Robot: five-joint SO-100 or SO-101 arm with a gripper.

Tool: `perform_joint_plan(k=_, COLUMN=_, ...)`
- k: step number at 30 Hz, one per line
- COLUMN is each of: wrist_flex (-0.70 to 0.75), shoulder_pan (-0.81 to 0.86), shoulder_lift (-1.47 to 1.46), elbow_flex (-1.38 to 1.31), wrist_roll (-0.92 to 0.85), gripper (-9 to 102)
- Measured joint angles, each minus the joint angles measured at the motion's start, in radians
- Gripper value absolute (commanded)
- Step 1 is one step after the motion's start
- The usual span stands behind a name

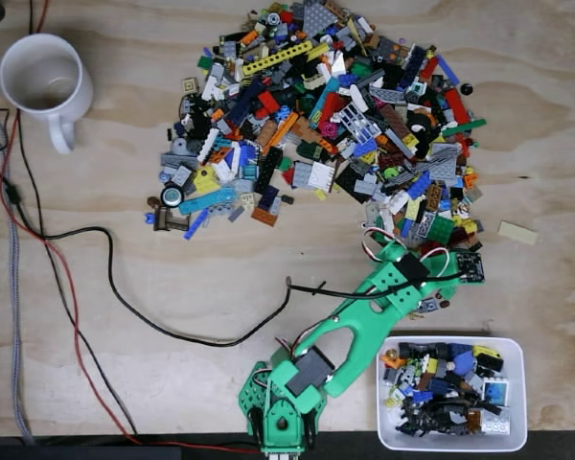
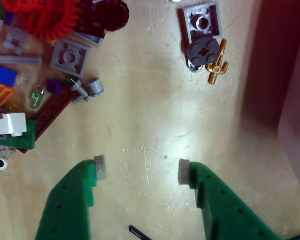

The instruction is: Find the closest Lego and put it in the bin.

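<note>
Above bare table [image 2: 155, 125], I am holding my tool [image 2: 141, 170] partly open and empty, just beside the Lego pile [image 1: 326, 115], near the bin [image 1: 522, 383].

Green gripper [image 2: 139, 170] partly open (nothing held) — grey plate [image 2: 202, 21] ahead.

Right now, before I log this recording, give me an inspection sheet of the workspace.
Surface: bare plywood table.
Job's things: large Lego pile spread at the far side; white bin, partly filled with pieces.
Clutter: white mug; one tan piece lying apart.
Gripper: green gripper open, empty, over bare wood at the pile's edge.
Cables: black cable and red cable across the table.
Surroundings: nothing seen.
</note>
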Motion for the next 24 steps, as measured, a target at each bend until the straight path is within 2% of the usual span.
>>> perform_joint_plan(k=3, wrist_flex=-0.097, shoulder_pan=0.043, shoulder_lift=-0.037, elbow_flex=0.02, wrist_roll=0.02, gripper=21)
perform_joint_plan(k=11, wrist_flex=-0.225, shoulder_pan=0.123, shoulder_lift=-0.054, elbow_flex=0.109, wrist_roll=0.005, gripper=21)
perform_joint_plan(k=24, wrist_flex=-0.324, shoulder_pan=0.221, shoulder_lift=-0.101, elbow_flex=0.132, wrist_roll=-0.101, gripper=21)
